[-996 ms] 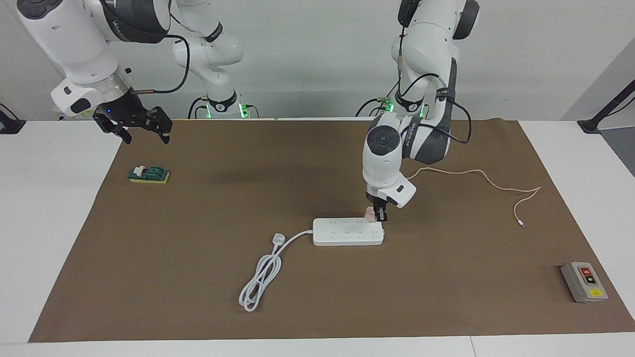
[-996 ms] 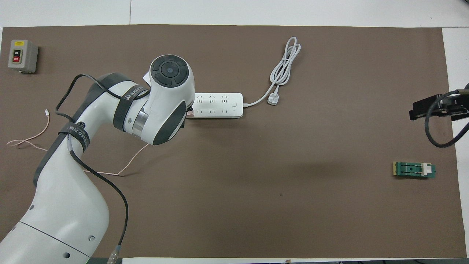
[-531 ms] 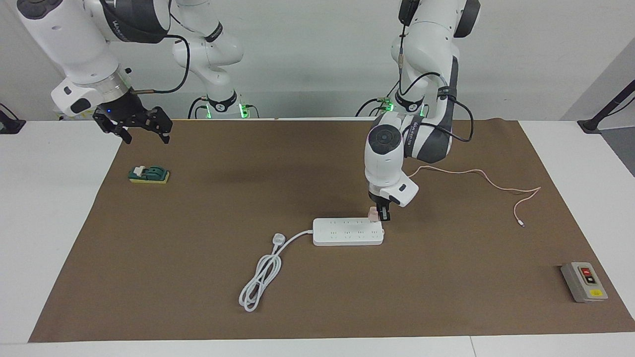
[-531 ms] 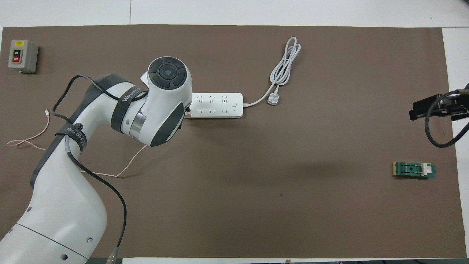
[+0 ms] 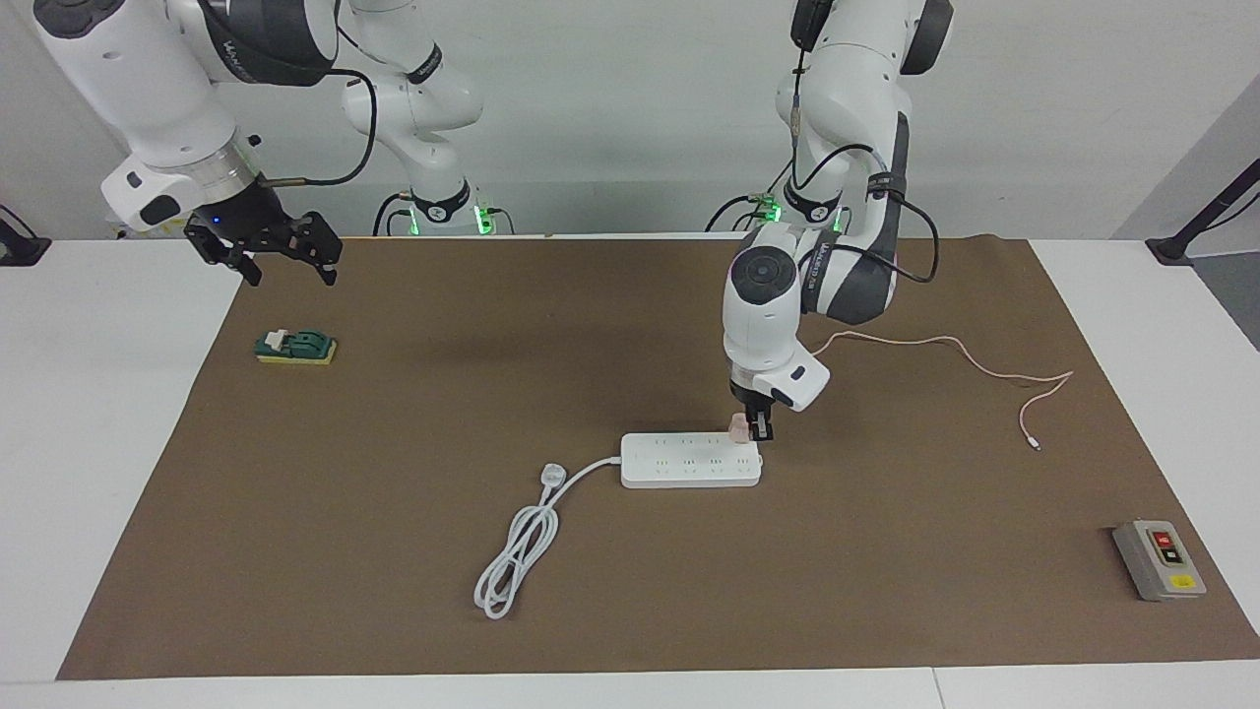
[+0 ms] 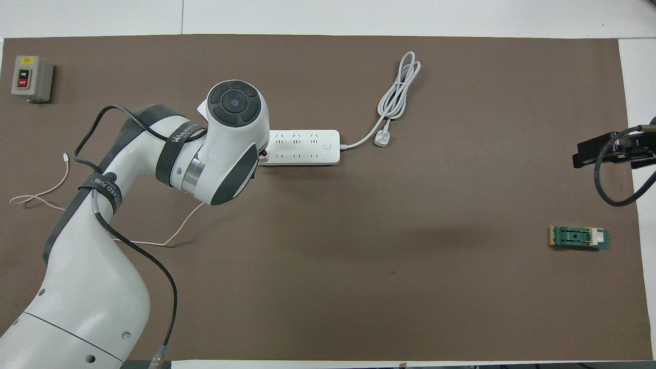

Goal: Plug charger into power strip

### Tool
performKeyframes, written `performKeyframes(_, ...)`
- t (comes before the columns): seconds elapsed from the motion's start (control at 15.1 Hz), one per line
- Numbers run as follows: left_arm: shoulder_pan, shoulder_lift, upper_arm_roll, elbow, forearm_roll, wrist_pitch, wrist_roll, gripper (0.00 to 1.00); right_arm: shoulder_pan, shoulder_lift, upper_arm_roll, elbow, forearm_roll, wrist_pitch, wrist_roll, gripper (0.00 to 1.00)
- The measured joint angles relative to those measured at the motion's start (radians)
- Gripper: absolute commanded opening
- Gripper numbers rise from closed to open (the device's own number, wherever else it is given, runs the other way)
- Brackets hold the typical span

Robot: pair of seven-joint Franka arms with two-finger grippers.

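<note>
The white power strip (image 5: 689, 461) (image 6: 307, 147) lies flat in the middle of the brown mat. My left gripper (image 5: 754, 429) points straight down, shut on the pale-pink charger (image 5: 737, 425). The charger sits at the strip's end toward the left arm, on the row nearer the robots. I cannot tell whether its prongs are in a socket. In the overhead view the left wrist hides the gripper and only a pink sliver of the charger (image 6: 262, 159) shows. Its thin pink cable (image 5: 945, 345) (image 6: 169, 238) trails away to a white connector (image 5: 1032, 445). My right gripper (image 5: 285, 264) (image 6: 610, 151) waits open in the air.
The strip's thick white cord (image 5: 517, 556) (image 6: 397, 87) lies coiled, with its plug (image 5: 552, 476) loose on the mat. A green block (image 5: 295, 347) (image 6: 579, 238) sits below the right gripper. A grey switch box (image 5: 1159, 559) (image 6: 32, 78) stands at the mat's corner farthest from the robots, at the left arm's end.
The left wrist has shifted slightly toward the left arm's end of the table, carrying the charger a little along the strip's end. The right arm has not moved.
</note>
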Motion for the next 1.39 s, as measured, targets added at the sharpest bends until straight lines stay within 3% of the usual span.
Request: performKeyframes(1.39,-0.007,-0.001,-0.001,-0.038,0.032,0.058,0.0,0.0,0.0,0.0,0.0,0.0,0.0,0.0,0.0,1.0)
